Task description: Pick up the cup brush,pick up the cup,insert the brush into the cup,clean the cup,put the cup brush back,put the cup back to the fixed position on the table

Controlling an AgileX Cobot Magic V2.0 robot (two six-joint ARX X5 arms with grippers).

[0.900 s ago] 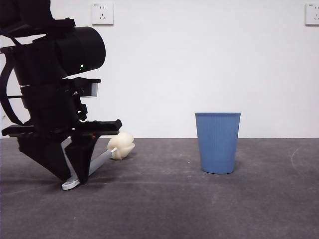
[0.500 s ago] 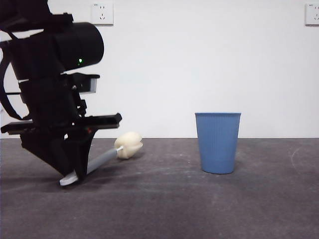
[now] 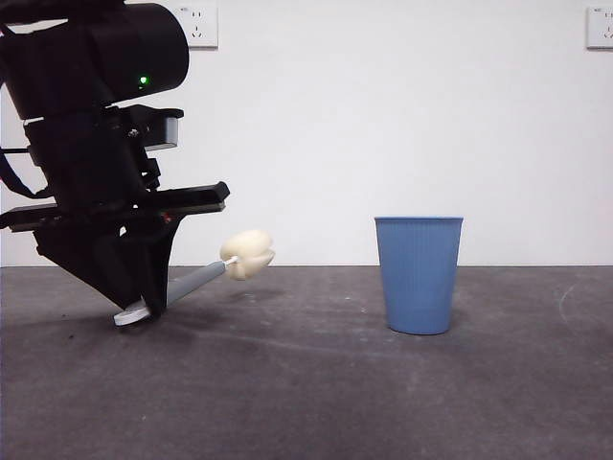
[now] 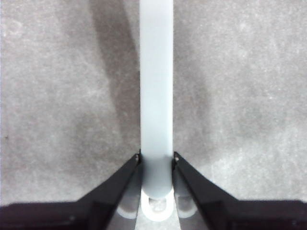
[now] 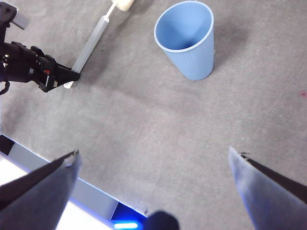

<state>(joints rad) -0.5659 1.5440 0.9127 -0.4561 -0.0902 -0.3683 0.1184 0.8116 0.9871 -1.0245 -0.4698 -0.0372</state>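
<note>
My left gripper (image 3: 144, 305) is shut on the cup brush (image 3: 196, 282) near the white looped end of its grey handle (image 4: 156, 105) and holds it tilted just above the table (image 3: 306, 383), the cream-yellow sponge head (image 3: 246, 254) raised to the right. The right wrist view shows this gripper (image 5: 72, 75) on the brush (image 5: 91, 44) from above. The blue ribbed cup (image 3: 418, 274) stands upright on the table at the right, empty, also in the right wrist view (image 5: 187, 40). My right gripper (image 5: 153, 163) is open, high above the table, near nothing.
A white wall with two sockets (image 3: 196, 26) closes the back of the table. The table's near edge with a pale strip (image 5: 57, 177) shows in the right wrist view.
My left gripper has risen with the cup brush; the looped end has left the table and the sponge head is higher. The cup has not moved.
</note>
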